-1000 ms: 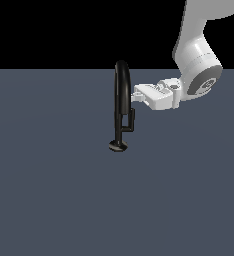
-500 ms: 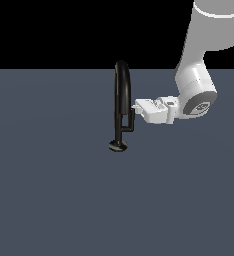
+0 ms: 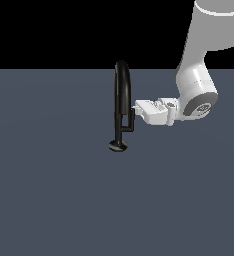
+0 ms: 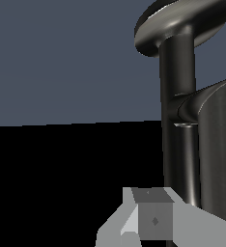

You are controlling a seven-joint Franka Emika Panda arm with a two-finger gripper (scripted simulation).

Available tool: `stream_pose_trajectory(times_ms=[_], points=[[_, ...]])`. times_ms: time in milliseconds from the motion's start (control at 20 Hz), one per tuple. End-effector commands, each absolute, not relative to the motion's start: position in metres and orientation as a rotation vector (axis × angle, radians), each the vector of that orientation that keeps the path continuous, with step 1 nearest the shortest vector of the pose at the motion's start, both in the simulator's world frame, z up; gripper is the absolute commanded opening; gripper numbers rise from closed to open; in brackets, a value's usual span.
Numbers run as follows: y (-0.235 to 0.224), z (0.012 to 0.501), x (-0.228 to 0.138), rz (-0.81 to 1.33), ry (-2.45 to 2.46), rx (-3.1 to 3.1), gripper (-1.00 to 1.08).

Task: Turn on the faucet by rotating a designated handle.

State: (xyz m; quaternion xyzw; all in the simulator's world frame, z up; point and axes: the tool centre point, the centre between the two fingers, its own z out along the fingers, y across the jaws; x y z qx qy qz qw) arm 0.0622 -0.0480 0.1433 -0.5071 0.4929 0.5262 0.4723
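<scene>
Exterior view: a black faucet (image 3: 121, 102) stands mid-floor; the white gripper (image 3: 137, 108) touches its handle (image 3: 131, 119) from the exterior view's right. Wrist view: stem, handle (image 4: 218, 154) and one finger (image 4: 153, 217) close together; gripper opening cannot be told.

Lighting is even and moderate in both renders; no cast shadows fall on the grey floor (image 3: 54, 200) around the faucet (image 3: 121, 95). Background above the floor is flat black. Soft highlights run along the faucet's arch and, in the wrist view, on its base disc (image 4: 182, 21) and stem. The white arm (image 3: 199, 75) shows gentle shading, brighter above. Edges are sharp; no blur, glare or edge distortion.
</scene>
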Motion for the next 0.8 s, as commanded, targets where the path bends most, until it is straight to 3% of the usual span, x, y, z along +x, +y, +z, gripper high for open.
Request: stream_pose_trajectory(times_ms=[0, 750], points=[[-0.048, 0.145, 0.057, 1.288, 1.207, -1.241, -1.00], [-0.050, 0.159, 0.021, 1.287, 1.206, -1.241, -1.00]])
